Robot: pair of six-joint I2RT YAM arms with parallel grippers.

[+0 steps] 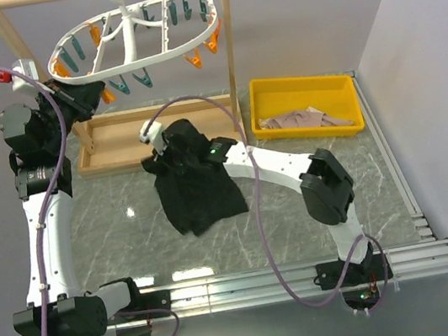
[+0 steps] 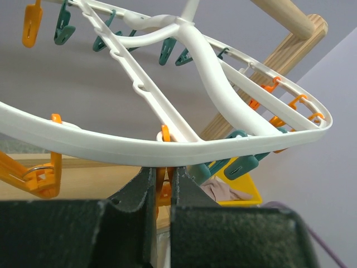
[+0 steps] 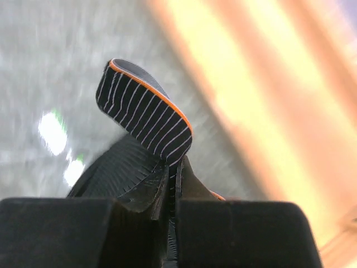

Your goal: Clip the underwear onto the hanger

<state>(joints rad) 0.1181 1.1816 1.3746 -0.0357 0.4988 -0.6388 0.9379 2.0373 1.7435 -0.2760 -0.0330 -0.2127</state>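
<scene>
The grey marbled table [image 1: 132,234] bears a wooden frame [image 1: 120,155], a yellow tray [image 1: 302,80] and the underwear's [image 1: 199,202] lower part.

A wooden frame [image 1: 232,56] stands at the far edge of the desk [image 1: 124,235], left of centre, its flat base resting on the grey marbled top. Just beside it, toward the far right corner, a yellow tray [image 1: 306,81] holds a crumpled pinkish-beige cloth [image 1: 302,120].

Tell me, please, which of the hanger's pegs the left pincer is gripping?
The orange peg under the hanger's near rim, squeezed between the fingers of the left pincer. The other orange peg on its left and the teal pegs on its right hang free.
</scene>
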